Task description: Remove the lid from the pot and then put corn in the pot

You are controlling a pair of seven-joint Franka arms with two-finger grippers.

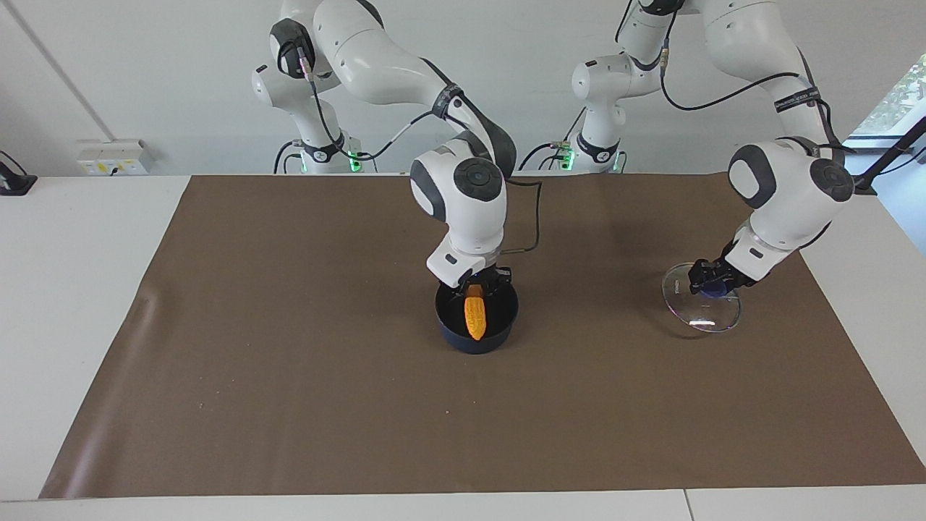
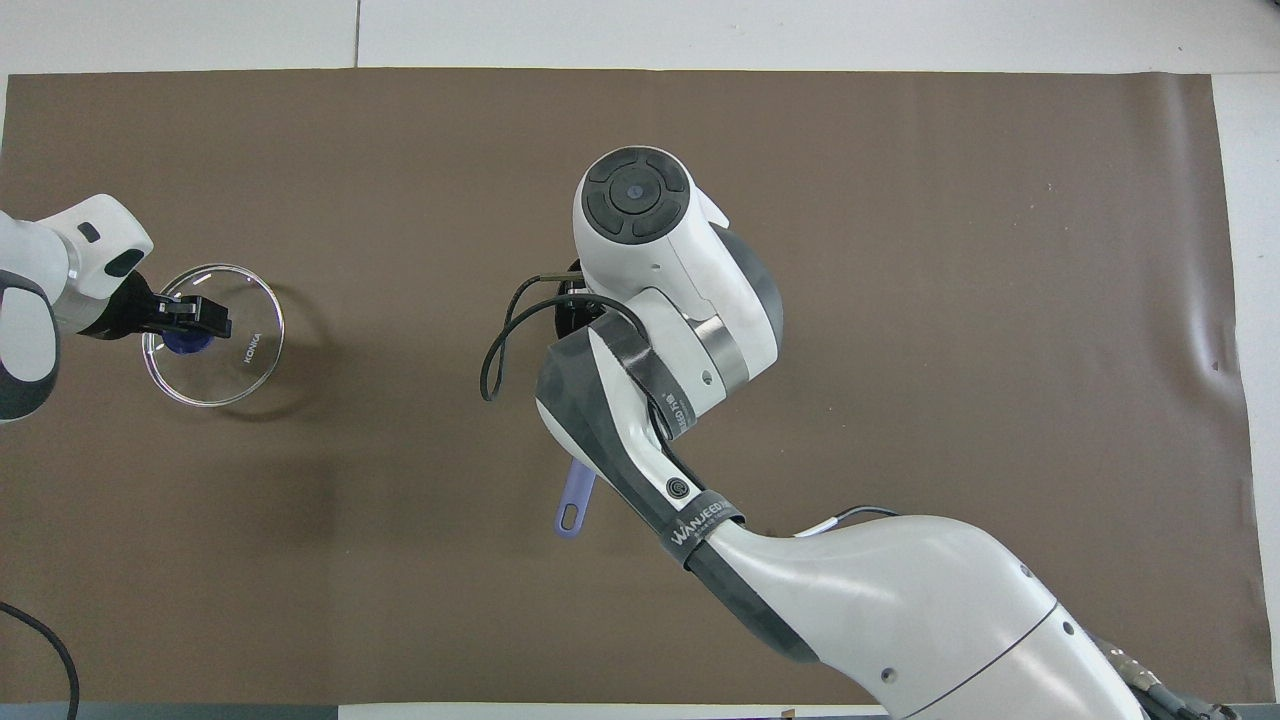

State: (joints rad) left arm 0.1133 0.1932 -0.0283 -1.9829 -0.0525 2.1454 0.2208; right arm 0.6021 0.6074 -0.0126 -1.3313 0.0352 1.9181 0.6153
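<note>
The right gripper (image 1: 479, 284) hangs over the small dark navy-blue saucepan (image 1: 477, 337) in the middle of the brown paper sheet (image 1: 289, 362). Its fingers are pressed on the upper end of the short yellow-orange corn cob (image 1: 474, 312). The cob points down into the dark inside of the pot, and its lower tip shows at the pot's rim farthest from the robots (whether it touches the bottom, I cannot tell). In the overhead view the right arm covers almost the whole pot, and only the lighter-blue straight handle (image 2: 573, 504) comes out under it, pointing toward the robots.

The left gripper (image 1: 712, 284) is well apart, toward the left arm's end of the table. Its fingers are closed around the blue knob (image 2: 186, 340) of the round clear glass lid (image 1: 700, 297) with a thin metal rim. The lid is tilted, its lower edge held up clear of the paper.
</note>
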